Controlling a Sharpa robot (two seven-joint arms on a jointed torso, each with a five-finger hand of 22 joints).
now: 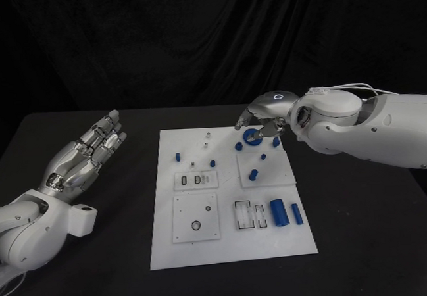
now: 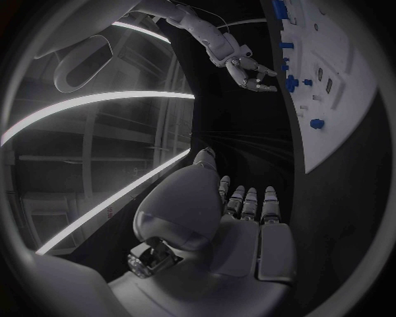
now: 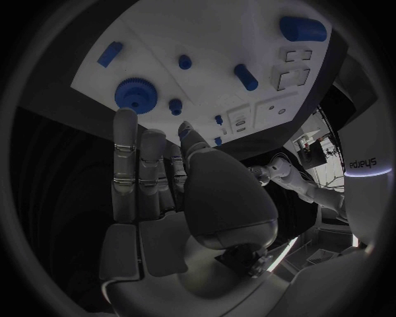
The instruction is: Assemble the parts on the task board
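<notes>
The white task board [image 1: 228, 246] lies in the middle of the table. A blue gear [image 1: 250, 139] sits near its far right corner, also seen in the right wrist view as the gear [image 3: 134, 94]. My right hand [image 1: 263, 123] hovers just above that gear with fingers apart, holding nothing; in its wrist view the right hand [image 3: 165, 191] has fingertips reaching toward the gear. Two blue cylinders [image 1: 278, 212] lie on the board's near right part. My left hand [image 1: 86, 157] is off the board to the left, fingers stretched out and empty; the wrist view shows the left hand [image 2: 239, 218] flat.
Small blue pegs [image 1: 177, 155] and a short peg [image 1: 255, 174] stand across the board's far half. Square inset plates [image 1: 196, 217] with slots occupy the near half. Black table [image 1: 369, 233] surrounds the board on all sides.
</notes>
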